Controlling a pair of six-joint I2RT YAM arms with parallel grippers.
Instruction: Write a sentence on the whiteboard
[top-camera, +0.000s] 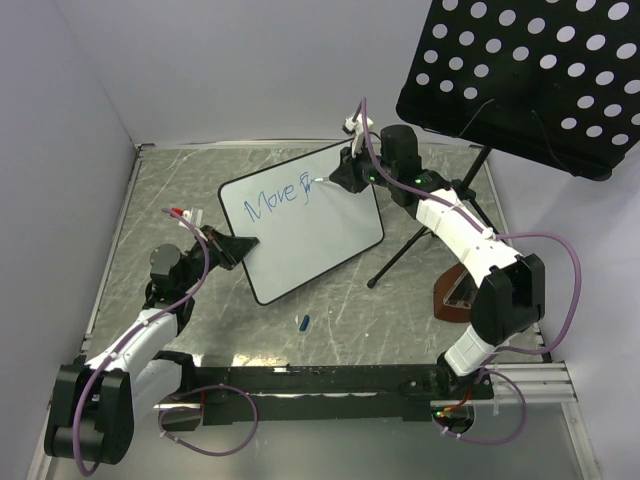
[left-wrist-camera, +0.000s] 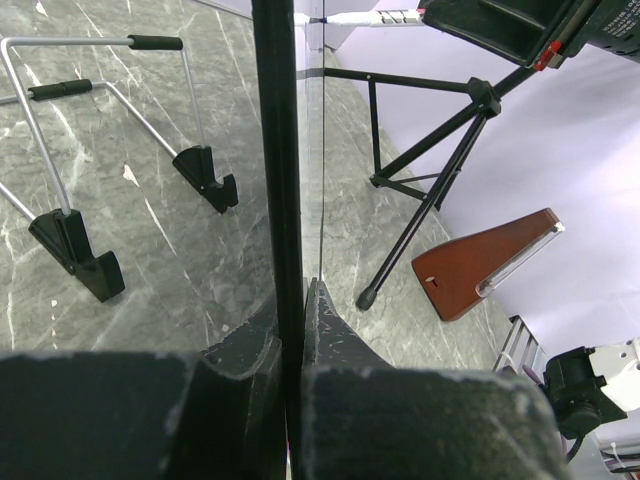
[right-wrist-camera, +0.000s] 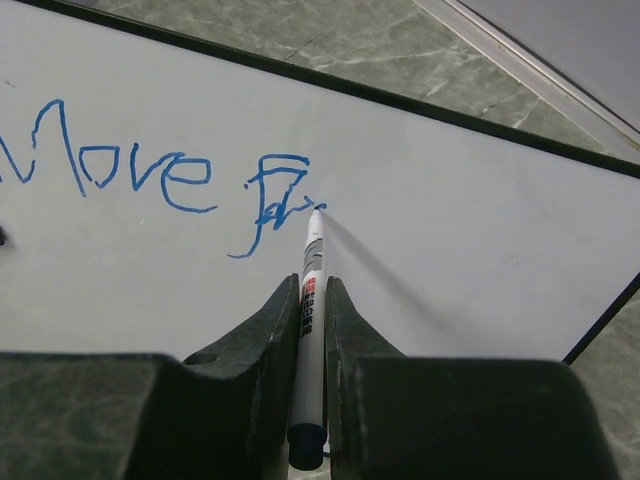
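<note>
Top view: whiteboard (top-camera: 325, 250) sits mid-worktop (top-camera: 190, 180), skewed, one corner pointing toward the arm bases. The left hand (top-camera: 243, 245) is pinched on its left rim. The right hand (top-camera: 335, 180) reaches over the right edge, pressed together on a marker (top-camera: 318, 182) whose tip is on the board. The sentence (top-camera: 272, 198) runs along the upper left and reads "Move" plus a rough start of a second word. Below that the board is bare white. Open worktop lies left of and behind the board. The right side is tight: tripod (top-camera: 425, 240) legs just beside the right rim, metronome (top-camera: 455, 297) past them, and the music stand panel (top-camera: 520, 70) overhanging the far right. A blue cap (top-camera: 303, 322) lies apart from the near edge. Left wrist: the board shows edge-on and both fingers (left-wrist-camera: 235, 365) clamp the black rim. A wire stand (left-wrist-camera: 95, 150) is on one side, the tripod and metronome on the other. Right wrist: the fingers (right-wrist-camera: 265, 325) squeeze the marker barrel, tip touching the last blue stroke. Bare board lies right of the tip, up to the black rim and its rounded corner.
</note>
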